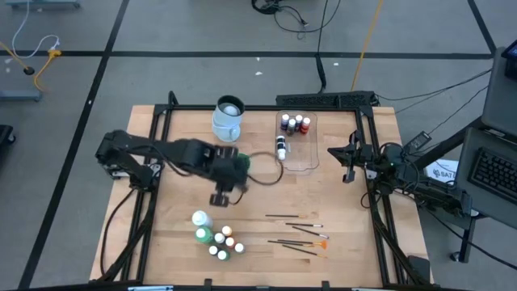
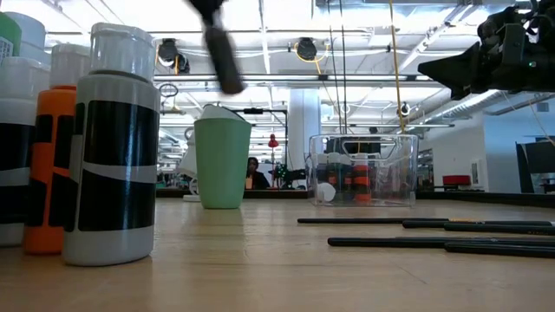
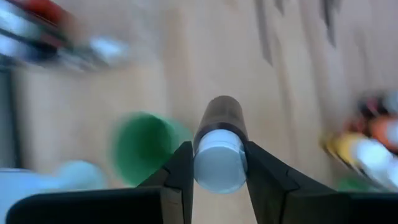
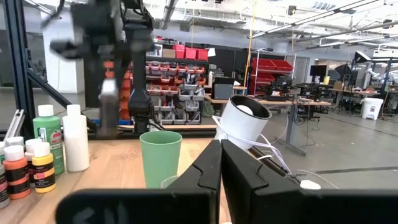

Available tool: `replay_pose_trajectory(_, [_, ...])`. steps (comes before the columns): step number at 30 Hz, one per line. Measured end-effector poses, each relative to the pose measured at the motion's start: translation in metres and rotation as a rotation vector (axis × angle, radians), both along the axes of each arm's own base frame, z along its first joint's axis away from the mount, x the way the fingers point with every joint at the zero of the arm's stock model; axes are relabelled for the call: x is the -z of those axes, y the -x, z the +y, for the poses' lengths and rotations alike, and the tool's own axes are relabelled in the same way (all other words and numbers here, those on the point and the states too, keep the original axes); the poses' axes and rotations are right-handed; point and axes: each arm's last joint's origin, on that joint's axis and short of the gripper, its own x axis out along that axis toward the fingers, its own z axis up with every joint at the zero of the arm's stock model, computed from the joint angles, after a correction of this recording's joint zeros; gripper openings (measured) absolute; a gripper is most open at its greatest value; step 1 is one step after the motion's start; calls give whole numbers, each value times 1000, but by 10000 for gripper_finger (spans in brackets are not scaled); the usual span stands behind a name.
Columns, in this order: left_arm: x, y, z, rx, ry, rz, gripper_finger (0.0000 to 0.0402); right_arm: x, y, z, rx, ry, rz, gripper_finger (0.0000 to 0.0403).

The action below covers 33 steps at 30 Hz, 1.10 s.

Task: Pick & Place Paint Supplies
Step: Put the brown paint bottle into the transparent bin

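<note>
- The left gripper [image 1: 221, 196] hung over the middle of the worktop [image 1: 161, 242], its jaws clamped on a small dark paint bottle [image 3: 219, 146] with a white cap; the left wrist view showed the bottle pinched between both fingers [image 3: 180, 171], off the wood.
- In the low view that held bottle [image 2: 222, 54] appeared blurred, tilted and high above the worktop.
- The right gripper [image 1: 349, 167] waited at the right edge of the worktop beside the clear tub [image 1: 300, 144], its jaws pressed together on nothing, as its own wrist view showed [image 4: 221, 163].
- The clear tub held four small bottles [image 1: 295, 124] at its far end, and one more small bottle [image 1: 280, 147] sat at its left edge.
- A pale-blue jug [image 1: 229, 118] stood just left of the tub, and a green cup [image 2: 222, 162] stood near it.
- A cluster of small bottles [image 1: 224, 241] with white and coloured caps stood at the front left of the worktop, with the two larger white and green bottles [image 1: 202, 225] just beside them.
- Several thin dark-handled brushes [image 1: 296, 235] lay flat at the front right, well apart from the tub.
</note>
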Motion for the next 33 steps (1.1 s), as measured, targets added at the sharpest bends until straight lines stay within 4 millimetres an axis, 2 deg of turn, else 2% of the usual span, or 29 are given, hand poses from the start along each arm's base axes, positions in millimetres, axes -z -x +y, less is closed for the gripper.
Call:
replay_pose_trajectory(4, [-47, -9, 20, -59, -71, -252, 100, 0, 0, 0, 3, 17, 4, 4])
replay_pose_trajectory(7, [-77, -15, 44, -173, -119, -461, 100, 0, 0, 0, 4, 22, 5, 4])
replay_pose_trajectory(10, [-86, -29, 74, -225, -87, -539, 100, 0, 0, 0, 4, 23, 5, 4])
replay_pose_trajectory(13, [-66, -60, 103, -214, -14, -471, 100, 0, 0, 0, 6, 32, 6, 4])
replay_pose_trajectory(16, [-33, -98, 129, -202, 23, -361, 100, -1, 0, 0, 8, 43, 3, 4])
replay_pose_trajectory(20, [9, -136, 160, -207, -9, -268, 100, -2, 0, 0, 8, 47, -7, 4])
replay_pose_trajectory(23, [43, -150, 183, -186, -6, -237, 100, -1, 0, 0, 9, 51, -3, 4])
replay_pose_trajectory(25, [56, -157, 195, -186, 9, -238, 100, -1, 0, 0, 10, 60, -1, 4])
replay_pose_trajectory(33, [78, -162, 209, -197, 21, -195, 100, -2, 0, 0, 17, 94, 4, 4])
